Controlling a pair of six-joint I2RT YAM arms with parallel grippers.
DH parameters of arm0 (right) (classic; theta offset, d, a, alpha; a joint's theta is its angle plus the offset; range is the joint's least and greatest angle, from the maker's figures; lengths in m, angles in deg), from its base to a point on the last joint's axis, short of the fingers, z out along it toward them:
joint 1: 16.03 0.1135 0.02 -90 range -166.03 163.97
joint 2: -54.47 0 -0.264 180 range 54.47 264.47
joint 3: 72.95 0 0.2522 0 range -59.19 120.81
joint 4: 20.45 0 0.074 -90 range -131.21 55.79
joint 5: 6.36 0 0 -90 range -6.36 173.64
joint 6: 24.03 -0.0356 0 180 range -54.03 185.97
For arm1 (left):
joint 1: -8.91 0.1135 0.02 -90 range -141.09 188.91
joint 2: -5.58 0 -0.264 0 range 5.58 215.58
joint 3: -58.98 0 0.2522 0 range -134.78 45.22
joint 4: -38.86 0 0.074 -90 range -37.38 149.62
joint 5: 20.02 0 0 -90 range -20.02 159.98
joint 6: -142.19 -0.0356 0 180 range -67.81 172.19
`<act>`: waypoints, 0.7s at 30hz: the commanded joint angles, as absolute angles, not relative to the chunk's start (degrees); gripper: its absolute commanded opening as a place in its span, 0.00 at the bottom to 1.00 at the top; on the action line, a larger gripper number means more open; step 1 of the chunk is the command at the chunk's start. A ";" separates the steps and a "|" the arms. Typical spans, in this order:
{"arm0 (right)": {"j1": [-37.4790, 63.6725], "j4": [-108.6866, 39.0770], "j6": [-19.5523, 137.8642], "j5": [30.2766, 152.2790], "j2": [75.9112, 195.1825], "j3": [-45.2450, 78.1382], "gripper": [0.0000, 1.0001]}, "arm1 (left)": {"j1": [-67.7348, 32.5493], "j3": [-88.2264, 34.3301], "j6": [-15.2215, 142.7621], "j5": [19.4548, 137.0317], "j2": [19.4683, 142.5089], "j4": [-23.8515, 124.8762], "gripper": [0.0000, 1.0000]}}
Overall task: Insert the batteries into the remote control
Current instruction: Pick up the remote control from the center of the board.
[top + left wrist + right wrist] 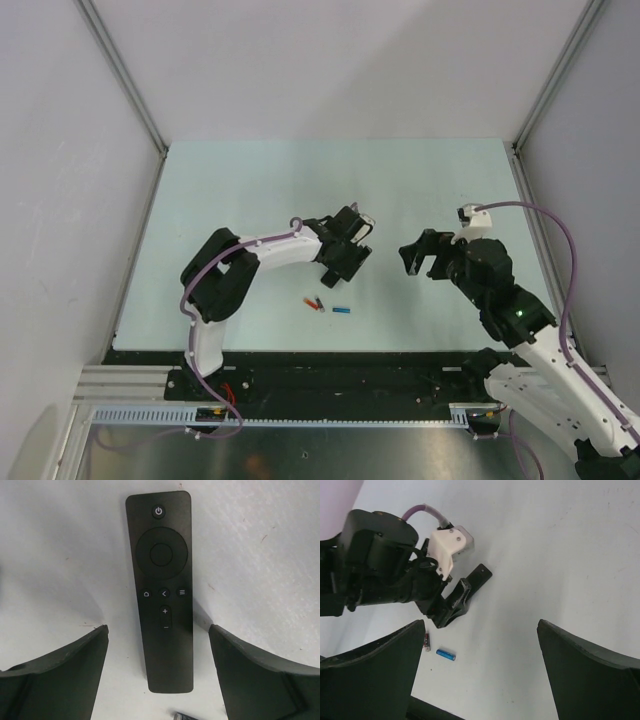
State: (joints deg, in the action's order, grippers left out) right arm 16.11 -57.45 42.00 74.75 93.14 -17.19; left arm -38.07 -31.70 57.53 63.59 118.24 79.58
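Note:
The black remote control (162,590) lies flat on the table, button side up, its lower end between the open fingers of my left gripper (157,628), which hovers just above it without touching. In the top view the left gripper (342,260) covers most of the remote. A blue battery (342,310) and a red-orange battery (313,302) lie on the table just in front of it. Both also show in the right wrist view, blue (446,654) and red-orange (426,641). My right gripper (420,260) is open and empty, raised to the right of the remote.
The table (250,190) is pale green, with grey walls left, right and behind. A black strip (330,355) runs along the near edge by the arm bases. In the right wrist view the remote's end (479,576) sticks out past the left gripper.

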 commanded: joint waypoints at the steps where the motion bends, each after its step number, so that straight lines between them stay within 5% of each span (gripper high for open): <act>1: 16.31 -56.36 41.80 75.64 91.64 -16.74 1.00 | -37.85 -34.50 54.92 64.44 119.57 78.54 0.83; 21: 16.40 -58.03 41.62 75.46 92.17 -16.56 1.00 | -36.09 -34.06 54.48 69.02 121.25 77.49 0.62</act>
